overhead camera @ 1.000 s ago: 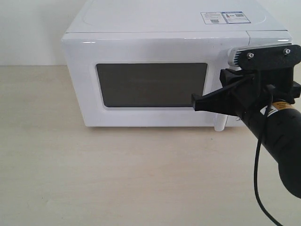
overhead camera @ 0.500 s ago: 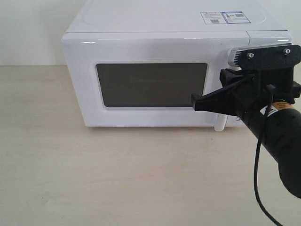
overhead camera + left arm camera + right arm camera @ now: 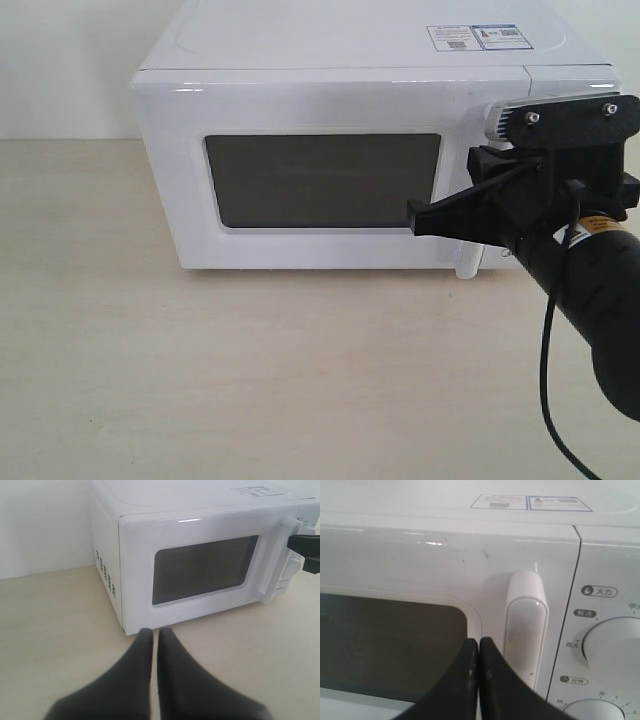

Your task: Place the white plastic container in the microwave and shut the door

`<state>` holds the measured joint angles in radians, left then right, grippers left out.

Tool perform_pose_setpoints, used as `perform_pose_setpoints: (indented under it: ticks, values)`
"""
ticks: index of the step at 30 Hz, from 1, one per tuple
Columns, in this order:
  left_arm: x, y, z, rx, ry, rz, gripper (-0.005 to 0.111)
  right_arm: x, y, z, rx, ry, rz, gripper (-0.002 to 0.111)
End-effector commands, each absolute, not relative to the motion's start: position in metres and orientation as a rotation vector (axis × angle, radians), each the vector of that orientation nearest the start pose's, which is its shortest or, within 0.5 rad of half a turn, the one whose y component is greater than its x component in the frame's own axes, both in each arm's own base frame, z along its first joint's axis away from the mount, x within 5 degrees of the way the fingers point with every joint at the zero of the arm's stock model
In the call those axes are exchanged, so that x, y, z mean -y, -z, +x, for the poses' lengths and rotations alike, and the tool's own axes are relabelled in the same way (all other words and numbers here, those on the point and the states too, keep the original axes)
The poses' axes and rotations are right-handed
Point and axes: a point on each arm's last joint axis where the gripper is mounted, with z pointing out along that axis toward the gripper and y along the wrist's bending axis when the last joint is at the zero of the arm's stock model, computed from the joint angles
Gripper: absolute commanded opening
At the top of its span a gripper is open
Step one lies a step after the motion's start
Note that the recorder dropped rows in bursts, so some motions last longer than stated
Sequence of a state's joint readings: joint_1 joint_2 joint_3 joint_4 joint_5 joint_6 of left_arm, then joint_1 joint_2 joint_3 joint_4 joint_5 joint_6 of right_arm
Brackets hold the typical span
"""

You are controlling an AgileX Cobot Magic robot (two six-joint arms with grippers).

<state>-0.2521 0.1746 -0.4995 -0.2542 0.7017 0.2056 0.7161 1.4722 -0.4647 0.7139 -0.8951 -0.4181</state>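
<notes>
The white microwave [image 3: 340,90] stands at the back of the table with its door [image 3: 320,180] closed and the dark window facing me. My right gripper [image 3: 415,215] is shut and empty, its tip at the door's right edge, just left of the vertical bar handle [image 3: 525,630]. In the right wrist view the gripper [image 3: 478,642] points at the strip between window and handle. My left gripper [image 3: 152,632] is shut on nothing, high over the table in front of the microwave's [image 3: 200,555] left front corner. The white plastic container is out of view.
Two round knobs [image 3: 615,640] with printed labels sit right of the handle. Stickers [image 3: 480,37] lie on the microwave's top. The wooden table [image 3: 250,370] spreads in front; a white wall is behind. A black cable [image 3: 548,350] hangs from the right arm.
</notes>
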Motion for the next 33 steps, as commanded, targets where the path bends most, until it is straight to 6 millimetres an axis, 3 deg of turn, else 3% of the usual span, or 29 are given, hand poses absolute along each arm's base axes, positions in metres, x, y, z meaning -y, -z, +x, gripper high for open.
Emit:
perform_pose_setpoints:
  ticks: [1, 6, 13, 17, 24, 33]
  values:
    - [0.023, -0.306, 0.031, -1.815, 0.316, 0.357, 0.004, -0.133, -0.211, 0.223, -1.689, -0.123, -0.157, 0.0]
    - [0.023, -0.306, 0.031, -1.815, 0.316, 0.357, 0.004, -0.13, -0.219, 0.221, -1.667, -0.137, -0.127, 0.0]
    - [0.023, -0.306, 0.031, -1.815, 0.316, 0.357, 0.004, -0.118, -0.251, 0.21, -1.572, -0.192, -0.053, 0.0]
    - [0.023, -0.306, 0.031, -1.815, 0.316, 0.357, 0.004, -0.103, -0.267, 0.202, -1.563, -0.24, 0.057, 0.0]
    - [0.023, -0.306, 0.031, -1.815, 0.316, 0.357, 0.004, -0.074, -0.276, 0.195, -1.695, -0.305, 0.075, 0.0]
    - [0.023, -0.306, 0.031, -1.815, 0.316, 0.357, 0.004, -0.03, -0.299, 0.17, -1.684, -0.251, 0.112, 0.0]
